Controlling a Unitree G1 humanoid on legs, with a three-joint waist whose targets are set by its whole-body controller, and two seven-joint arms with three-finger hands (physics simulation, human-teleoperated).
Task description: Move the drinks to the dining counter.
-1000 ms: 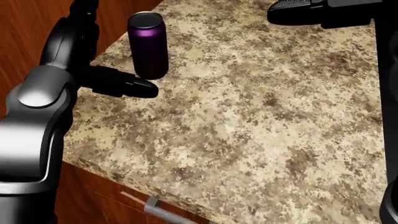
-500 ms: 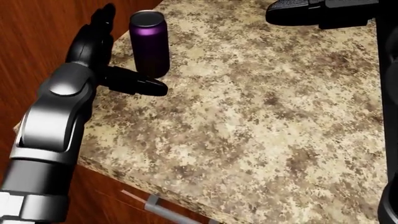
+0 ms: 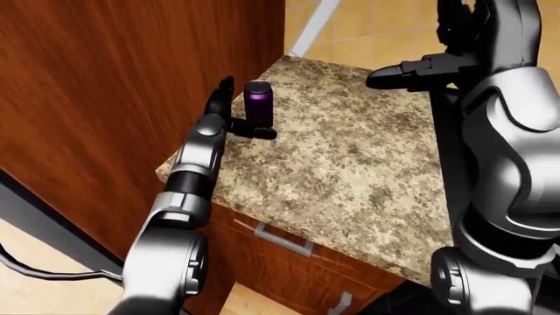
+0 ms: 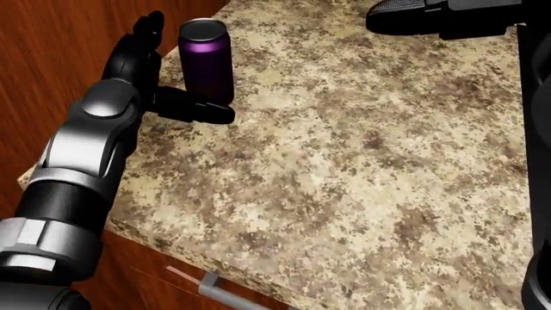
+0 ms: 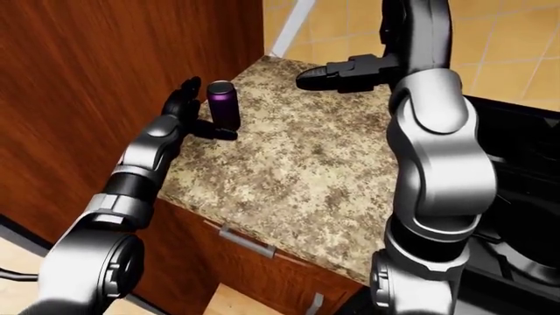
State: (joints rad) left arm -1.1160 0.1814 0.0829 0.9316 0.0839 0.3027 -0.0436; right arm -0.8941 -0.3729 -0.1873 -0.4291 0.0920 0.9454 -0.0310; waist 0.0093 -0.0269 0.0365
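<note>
A purple drink can [image 4: 206, 61] stands upright near the left edge of the speckled granite counter [image 4: 362, 168]. My left hand [image 4: 168, 71] is open just left of the can, its upper fingers [image 4: 142, 39] raised beside the can and its thumb [image 4: 194, 108] reaching along the counter at the can's base. I cannot tell whether it touches the can. My right hand [image 5: 337, 73] is open and empty, held above the counter's top right part, well clear of the can.
A tall brown wooden cabinet wall [image 3: 113, 92] rises at the left, close behind my left hand. A drawer with a metal handle [image 3: 281, 239] sits under the counter's near edge. A black appliance [image 5: 525, 190] borders the counter on the right. A tan tiled wall [image 3: 376, 26] lies beyond.
My left arm has moved up and toward the can, bringing the open hand beside it with the thumb at its base. The can and my right hand have not moved.
</note>
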